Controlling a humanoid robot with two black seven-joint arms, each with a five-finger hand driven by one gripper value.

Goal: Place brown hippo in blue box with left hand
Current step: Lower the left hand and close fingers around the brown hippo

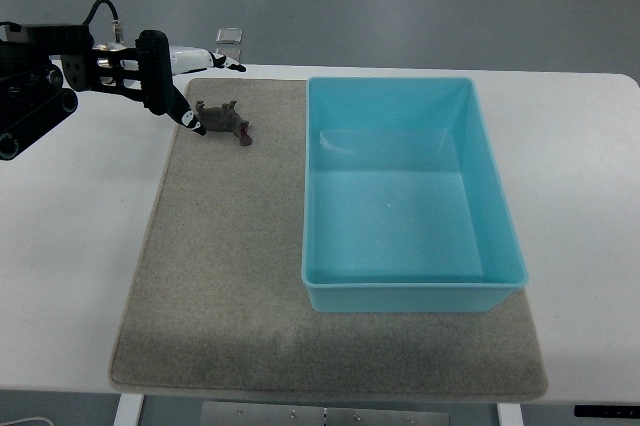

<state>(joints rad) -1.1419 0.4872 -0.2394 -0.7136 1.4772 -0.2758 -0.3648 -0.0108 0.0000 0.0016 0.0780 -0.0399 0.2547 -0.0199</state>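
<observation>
The brown hippo (223, 120) lies on its back, legs up, at the far left of the beige mat (220, 276). My left hand (207, 94) comes in from the left edge and hovers just left of and above the toy. Its fingers are spread: a black fingertip (190, 124) reaches down beside the hippo's left end, and white fingers (222, 61) point right over the mat's far edge. Nothing is grasped. The light blue box (405, 294) stands empty on the right half of the mat, a short gap to the right of the hippo.
The mat lies on a white table (80, 246). A small clear object (230, 36) sits at the table's far edge behind my hand. Grey floor lies beyond the table.
</observation>
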